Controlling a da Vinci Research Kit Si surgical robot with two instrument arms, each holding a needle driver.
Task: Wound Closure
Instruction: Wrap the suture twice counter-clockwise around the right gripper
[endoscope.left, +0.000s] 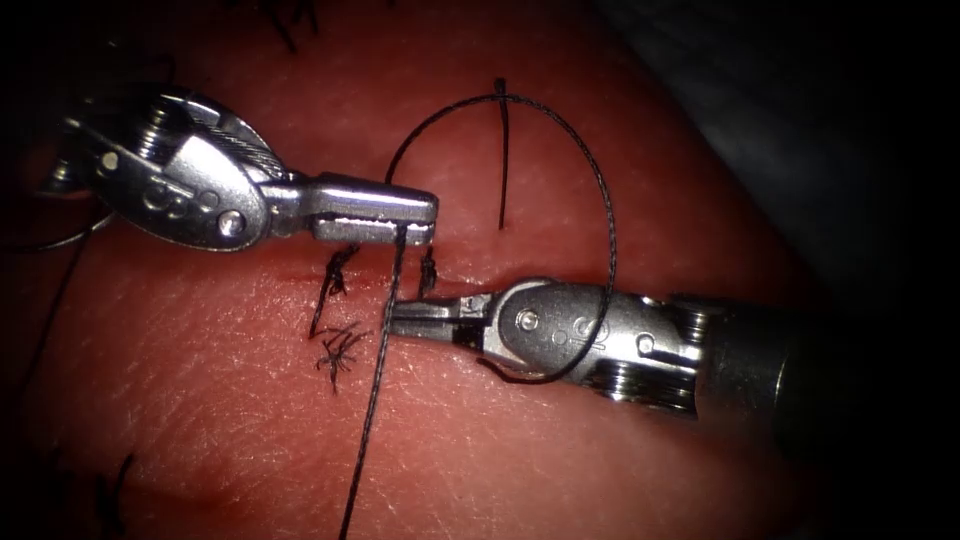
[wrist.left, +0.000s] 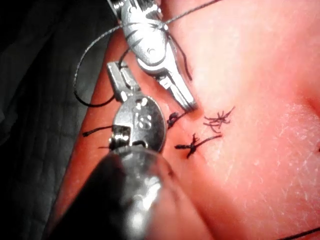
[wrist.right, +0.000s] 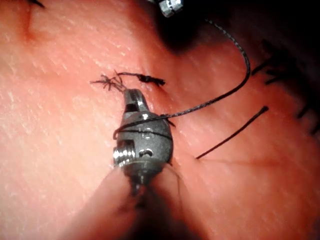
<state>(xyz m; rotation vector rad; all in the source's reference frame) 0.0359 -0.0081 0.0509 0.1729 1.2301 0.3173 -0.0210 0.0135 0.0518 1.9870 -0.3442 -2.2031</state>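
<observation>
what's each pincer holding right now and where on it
Left pincer is shut on the thread, where it runs down past the cut. Thread loops around the right pincer; its hold cannot be told.

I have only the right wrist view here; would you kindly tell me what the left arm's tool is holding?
Observer: In the endoscope view the left tool has its jaws shut on the thread, right by the cut.
Operator: Thank you. Where does the thread run from there?
Observer: One strand drops straight down across the cut. Another arcs up and round to loop over the right tool at its wrist.
Operator: And does my tool grip that dropping strand?
Observer: Its tip lies right beside the strand at the cut. I cannot tell whether it grips it.
</observation>
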